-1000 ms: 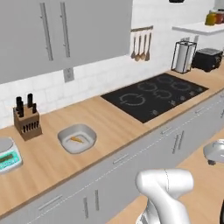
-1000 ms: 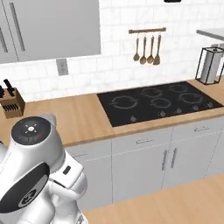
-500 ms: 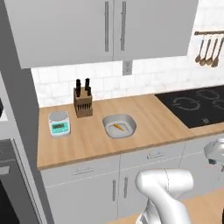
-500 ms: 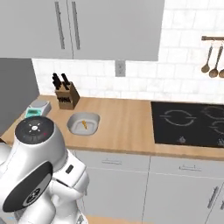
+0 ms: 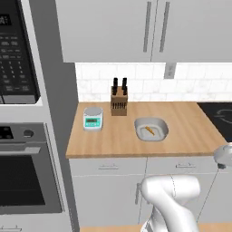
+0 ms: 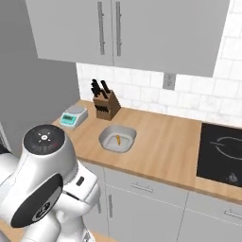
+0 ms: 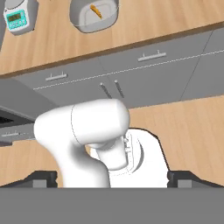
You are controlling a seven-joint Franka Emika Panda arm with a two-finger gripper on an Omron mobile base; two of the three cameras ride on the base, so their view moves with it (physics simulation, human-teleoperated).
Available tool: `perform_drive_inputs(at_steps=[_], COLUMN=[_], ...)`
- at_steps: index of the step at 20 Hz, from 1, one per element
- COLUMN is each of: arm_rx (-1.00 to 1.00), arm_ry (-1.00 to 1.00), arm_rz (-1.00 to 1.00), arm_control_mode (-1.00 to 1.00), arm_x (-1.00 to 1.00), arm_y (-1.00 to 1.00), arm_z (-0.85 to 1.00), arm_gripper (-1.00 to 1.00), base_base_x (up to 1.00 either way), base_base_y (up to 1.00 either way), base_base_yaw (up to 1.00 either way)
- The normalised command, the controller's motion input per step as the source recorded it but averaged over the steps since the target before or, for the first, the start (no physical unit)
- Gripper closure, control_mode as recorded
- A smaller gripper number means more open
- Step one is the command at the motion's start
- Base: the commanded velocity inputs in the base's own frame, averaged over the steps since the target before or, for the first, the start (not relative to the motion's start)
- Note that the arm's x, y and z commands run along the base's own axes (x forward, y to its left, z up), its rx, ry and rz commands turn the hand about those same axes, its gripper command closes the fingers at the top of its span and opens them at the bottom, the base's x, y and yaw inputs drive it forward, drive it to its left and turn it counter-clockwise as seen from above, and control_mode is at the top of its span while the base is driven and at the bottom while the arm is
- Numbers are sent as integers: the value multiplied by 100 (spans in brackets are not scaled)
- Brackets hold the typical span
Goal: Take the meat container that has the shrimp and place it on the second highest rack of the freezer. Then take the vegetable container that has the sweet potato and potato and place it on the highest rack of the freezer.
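Note:
The meat container [image 5: 156,123], a shallow grey rounded-square tray, sits on the wooden counter with the small orange shrimp [image 5: 149,131] in its middle. From the right base view the meat container [image 6: 108,140] and shrimp [image 6: 117,140] lie a little in front of the knife block. The hand view looks down from above the floor, with the meat container [image 7: 85,19] and shrimp [image 7: 95,11] at its top edge. My gripper [image 7: 114,179] is open, its dark fingertips [image 7: 41,177] far apart, holding nothing and well short of the counter. The freezer and the vegetable container are out of view.
A knife block [image 5: 119,102] and a small kitchen scale [image 5: 93,118] stand left of the tray. A wall oven [image 5: 22,176] with a microwave [image 5: 16,50] above fills the left. A black cooktop [image 6: 222,153] lies at the right. Wall cabinets hang overhead.
The whole picture has shifted: the base has turned to the left. The cooktop has slid off to the right and the wall oven has come in at left. The gripper stays open.

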Motion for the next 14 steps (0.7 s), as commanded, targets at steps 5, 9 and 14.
perform_drive_inputs(at_steps=[5,9,14], arm_rx=[0,0,-1], arm_ry=[0,0,5], arm_rz=[0,0,1], arm_control_mode=[100,100,-100], arm_x=[0,0,30], arm_y=[0,0,10], arm_z=[0,0,-5], arm_gripper=[-100,-100,-100], base_base_x=[52,26,0], base_base_y=[8,15,0], base_base_yaw=[15,12,0])
